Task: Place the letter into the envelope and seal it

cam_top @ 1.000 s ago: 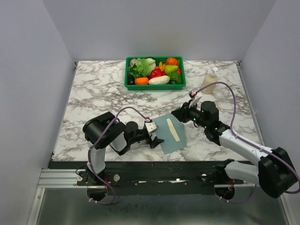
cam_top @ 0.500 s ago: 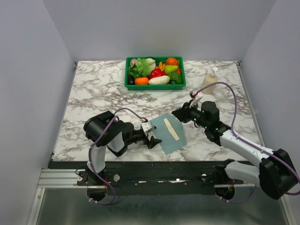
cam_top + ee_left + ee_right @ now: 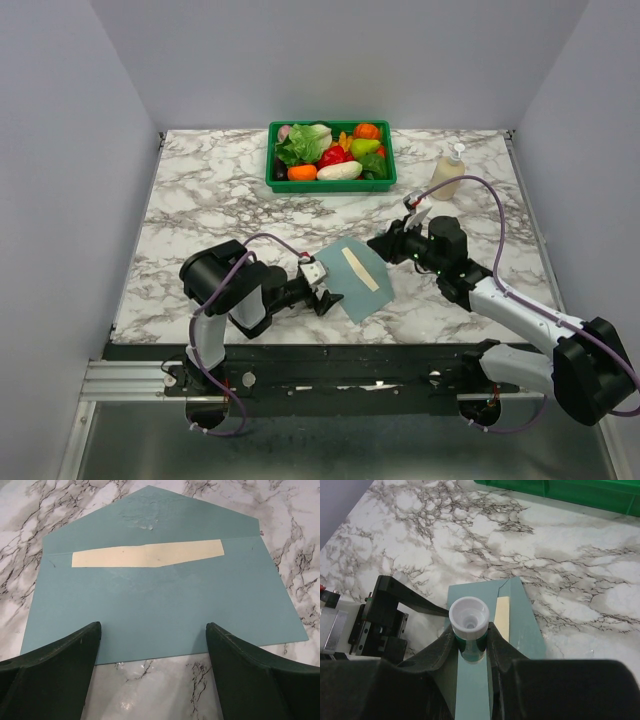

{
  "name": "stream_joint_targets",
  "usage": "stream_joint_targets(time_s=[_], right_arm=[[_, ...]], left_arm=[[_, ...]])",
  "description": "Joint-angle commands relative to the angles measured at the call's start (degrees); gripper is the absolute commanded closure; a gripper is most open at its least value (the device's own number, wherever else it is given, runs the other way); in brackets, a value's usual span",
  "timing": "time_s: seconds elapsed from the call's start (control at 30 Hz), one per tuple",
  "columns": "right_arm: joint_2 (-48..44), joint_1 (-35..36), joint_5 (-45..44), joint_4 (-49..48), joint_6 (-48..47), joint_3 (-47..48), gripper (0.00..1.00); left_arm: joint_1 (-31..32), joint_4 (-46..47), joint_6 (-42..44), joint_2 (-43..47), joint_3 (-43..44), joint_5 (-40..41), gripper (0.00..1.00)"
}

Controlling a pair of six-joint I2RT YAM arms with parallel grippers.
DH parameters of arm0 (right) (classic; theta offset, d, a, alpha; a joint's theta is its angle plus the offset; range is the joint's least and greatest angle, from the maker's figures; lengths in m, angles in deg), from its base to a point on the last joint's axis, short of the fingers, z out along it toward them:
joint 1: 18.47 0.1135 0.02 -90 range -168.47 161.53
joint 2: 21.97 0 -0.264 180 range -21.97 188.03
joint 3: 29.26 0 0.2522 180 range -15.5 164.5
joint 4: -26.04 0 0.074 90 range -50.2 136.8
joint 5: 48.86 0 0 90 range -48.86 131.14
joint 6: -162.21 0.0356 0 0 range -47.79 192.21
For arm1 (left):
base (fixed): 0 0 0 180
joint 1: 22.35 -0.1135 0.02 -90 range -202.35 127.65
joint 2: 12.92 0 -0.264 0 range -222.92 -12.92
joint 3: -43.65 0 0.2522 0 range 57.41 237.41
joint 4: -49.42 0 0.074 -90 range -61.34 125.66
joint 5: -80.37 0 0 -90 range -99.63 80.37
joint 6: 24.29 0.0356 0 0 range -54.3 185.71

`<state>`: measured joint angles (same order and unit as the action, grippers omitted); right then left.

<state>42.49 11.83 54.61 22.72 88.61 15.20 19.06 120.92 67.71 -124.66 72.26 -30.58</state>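
Two arms meet over the near middle of the table (image 3: 200, 200) in the overhead view. The envelope (image 3: 345, 295) lies flat and slanted just below centre frame, its lowest corner near the table's front edge. The left pincer (image 3: 328, 297) sits at its lower-left side and the right pincer (image 3: 383, 243) at its upper-right end. Bare marble stretches wide to both sides. A green basket (image 3: 331, 184) of vegetables stands at upper centre and a soap bottle (image 3: 447, 174) at upper right, both well apart from the envelope. Plain grey walls close three sides.

From the left wrist, the envelope fills the middle, its flap open and pointing to the top of the frame. The letter (image 3: 147, 556) shows as a cream strip in the mouth, just under the flap's fold. The left pincer's jaws stand wide apart, with dark fingers (image 3: 55, 670) in both lower corners. Their tips overlap the envelope's near edge and grip nothing; whether they touch the paper cannot be told.

From the right wrist, the right pincer is clamped on a small green tube (image 3: 469, 620) with a white cap, upright at centre frame over the envelope. The cream strip lies just right of it. Open marble fills the upper frame up to the basket's rim.
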Motion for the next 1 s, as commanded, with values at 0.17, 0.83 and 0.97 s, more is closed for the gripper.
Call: stream_joint_targets(time_s=[0.17, 0.83, 0.97], right_arm=[[4.08, 0.19, -0.03, -7.68, -2.78, -0.9, 0.99], [23.32, 5.29, 0.33, -26.33, -7.62, 3.4, 0.99], [25.96, 7.48, -2.91, -28.96, -9.89, 3.49, 0.99]], left_arm=[[0.16, 6.32, 0.2, -2.86, -3.16, 6.01, 0.07], [0.16, 5.8, -1.03, -3.48, -2.55, 4.34, 0.06], [0.08, 4.58, -0.59, -3.31, -2.2, 4.25, 0.05]])
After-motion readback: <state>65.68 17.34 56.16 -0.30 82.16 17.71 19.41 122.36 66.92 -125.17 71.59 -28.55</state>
